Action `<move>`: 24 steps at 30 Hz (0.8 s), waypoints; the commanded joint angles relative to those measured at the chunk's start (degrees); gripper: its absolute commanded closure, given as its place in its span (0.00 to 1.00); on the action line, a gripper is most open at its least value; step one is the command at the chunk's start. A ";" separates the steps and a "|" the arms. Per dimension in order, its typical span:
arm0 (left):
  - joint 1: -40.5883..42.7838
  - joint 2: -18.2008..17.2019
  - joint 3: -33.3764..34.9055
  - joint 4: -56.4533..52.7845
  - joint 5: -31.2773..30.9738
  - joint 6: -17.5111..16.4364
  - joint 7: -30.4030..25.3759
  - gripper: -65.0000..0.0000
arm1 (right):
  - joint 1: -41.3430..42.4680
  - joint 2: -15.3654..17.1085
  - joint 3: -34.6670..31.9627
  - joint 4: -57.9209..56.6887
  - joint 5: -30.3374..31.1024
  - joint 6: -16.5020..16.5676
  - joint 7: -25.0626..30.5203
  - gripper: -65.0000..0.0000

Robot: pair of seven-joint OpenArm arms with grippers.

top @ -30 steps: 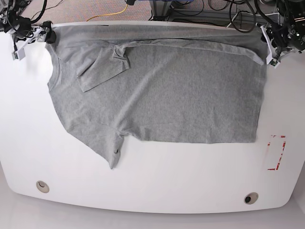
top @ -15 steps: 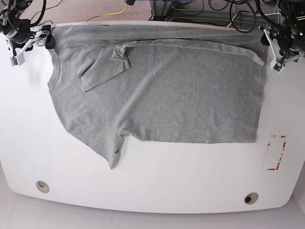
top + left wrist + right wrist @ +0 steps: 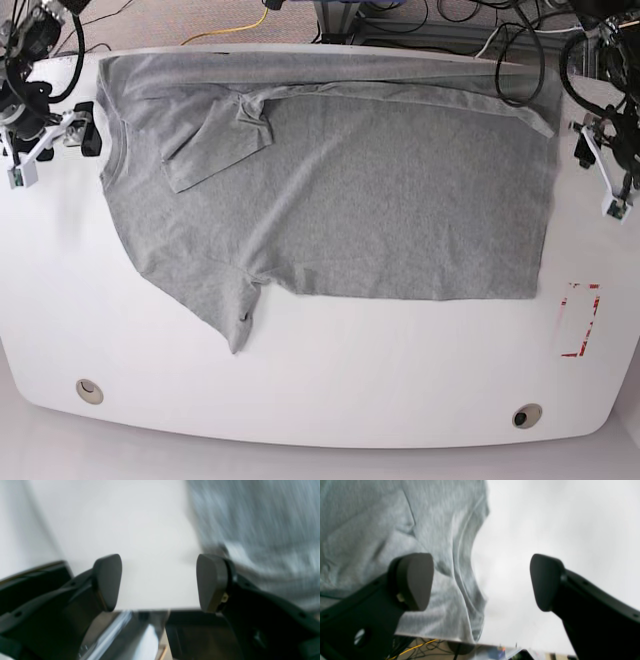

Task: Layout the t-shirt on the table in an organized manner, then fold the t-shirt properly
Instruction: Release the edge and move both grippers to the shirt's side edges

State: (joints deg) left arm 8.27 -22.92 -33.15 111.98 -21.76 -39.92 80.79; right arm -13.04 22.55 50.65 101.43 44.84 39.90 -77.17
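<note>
The t-shirt (image 3: 340, 190) lies spread on the table (image 3: 400, 370), with its long axis running from one gripper side to the other: the collar end points toward the right gripper (image 3: 45, 145), the hem end toward the left gripper (image 3: 600, 170). It is not fully flat. Along the far edge the cloth is folded over itself in a long band, and one sleeve (image 3: 215, 140) is turned inward onto the chest. The other sleeve (image 3: 235, 310) sticks out toward the near side of the table.

From the right gripper, the collar edge is just beside the fingers, toward the middle of the table. In the right wrist view the grey cloth (image 3: 395, 530) fills the side of one finger (image 3: 413, 580), and the other finger stands over bare table. Its jaws are wide apart and hold nothing.

From the left gripper, the hem edge is near but apart. In the left wrist view, which is blurred, the cloth (image 3: 262, 525) lies beyond one finger (image 3: 210, 582), and white table shows between the jaws. They also stand wide apart and are empty.

I judge the folded sleeve and the doubled far edge need opening first. The right gripper is nearer to that sleeve, so the next reach probably goes from it, inward and toward the far edge.
</note>
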 commanded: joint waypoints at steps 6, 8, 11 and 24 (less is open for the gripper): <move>-14.12 -0.16 2.68 -0.38 0.09 -0.08 -0.79 0.33 | 11.85 1.06 -5.69 -6.79 -4.09 0.10 0.73 0.10; -17.99 0.10 4.62 -1.17 0.26 -0.08 -0.79 0.33 | 15.46 1.06 -7.44 -9.16 -5.76 0.10 0.81 0.10; -22.21 0.72 6.29 -3.28 1.23 -0.08 -0.79 0.33 | 20.03 0.97 -9.55 -13.12 -8.58 0.10 1.17 0.10; -37.24 5.73 7.08 -32.91 8.35 -0.08 -15.26 0.33 | 40.86 0.97 -17.99 -37.91 -21.15 0.10 12.51 0.10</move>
State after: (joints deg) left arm -26.22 -16.51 -26.17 82.39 -13.63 -39.97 68.34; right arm 24.21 22.20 33.39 68.34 25.43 39.90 -67.96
